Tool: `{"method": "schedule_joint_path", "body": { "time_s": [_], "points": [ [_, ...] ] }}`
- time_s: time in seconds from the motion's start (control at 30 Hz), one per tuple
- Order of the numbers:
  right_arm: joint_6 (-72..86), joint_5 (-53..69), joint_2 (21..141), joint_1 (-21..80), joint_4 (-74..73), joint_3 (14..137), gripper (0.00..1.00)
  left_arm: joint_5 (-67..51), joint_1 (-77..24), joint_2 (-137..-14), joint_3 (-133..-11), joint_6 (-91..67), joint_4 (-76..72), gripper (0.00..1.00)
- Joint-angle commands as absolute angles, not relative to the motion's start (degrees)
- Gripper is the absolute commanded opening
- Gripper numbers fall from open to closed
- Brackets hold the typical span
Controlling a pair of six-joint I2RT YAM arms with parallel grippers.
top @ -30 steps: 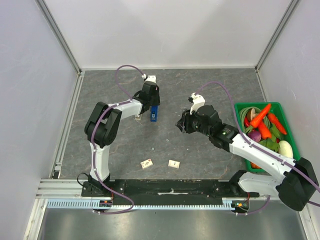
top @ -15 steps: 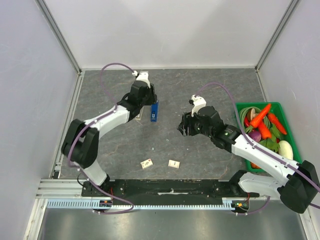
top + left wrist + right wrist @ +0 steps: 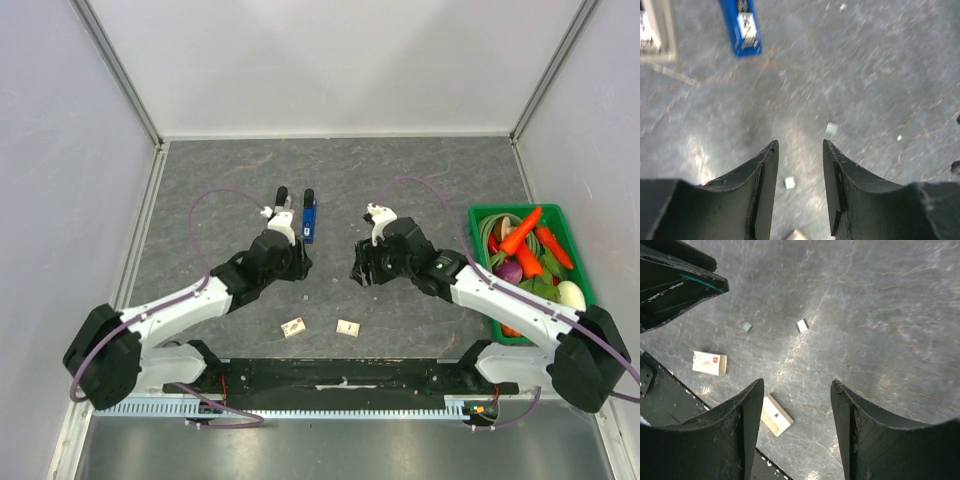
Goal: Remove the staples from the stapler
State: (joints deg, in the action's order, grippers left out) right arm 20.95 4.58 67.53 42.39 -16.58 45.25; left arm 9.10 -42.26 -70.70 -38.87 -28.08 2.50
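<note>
Two long staplers lie on the table. The blue stapler (image 3: 309, 217) and a pale grey one lie side by side, far of my left gripper. In the left wrist view the blue stapler (image 3: 743, 25) is at the top left, with the pale grey one (image 3: 657, 30) at the left edge. My left gripper (image 3: 298, 260) (image 3: 799, 145) is open and empty, well short of the staplers. My right gripper (image 3: 358, 268) (image 3: 797, 385) is open and empty above the table. Small staple bits (image 3: 831, 128) (image 3: 802, 325) lie on the table.
Two small white boxes (image 3: 293, 327) (image 3: 347, 327) lie near the front edge; the right wrist view shows them too (image 3: 776, 415) (image 3: 709, 363). A green basket (image 3: 478, 215) of toy vegetables stands at the right. The left gripper's fingers (image 3: 675, 285) show in the right wrist view.
My left gripper has pulled back from the staplers toward the near side, leaving them on the table. My right gripper has shifted slightly left and nearer.
</note>
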Motion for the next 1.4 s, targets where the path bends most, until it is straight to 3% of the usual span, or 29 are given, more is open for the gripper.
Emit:
{"method": "schedule_joint_path", "body": {
  "time_s": [0.0,0.27,0.83,1.37],
  "points": [
    [21.44,7.12,70.31,45.34,-15.74,45.53,0.63,12.92,-42.89,-62.07,-31.92,-36.73,3.16,0.46],
    [23.99,3.26,79.52,51.67,-12.31,49.12,0.63,11.61,-42.98,-47.82,-24.17,-41.66,4.39,0.47],
    [36.20,-9.39,98.78,60.47,-9.84,61.52,0.66,12.92,-42.98,-29.89,-23.29,-43.59,13.88,0.47],
    [49.83,-20.65,106.43,64.07,-14.41,67.76,0.71,11.52,-42.98,-25.14,-24.17,-42.89,15.82,0.47]
  ]
}}
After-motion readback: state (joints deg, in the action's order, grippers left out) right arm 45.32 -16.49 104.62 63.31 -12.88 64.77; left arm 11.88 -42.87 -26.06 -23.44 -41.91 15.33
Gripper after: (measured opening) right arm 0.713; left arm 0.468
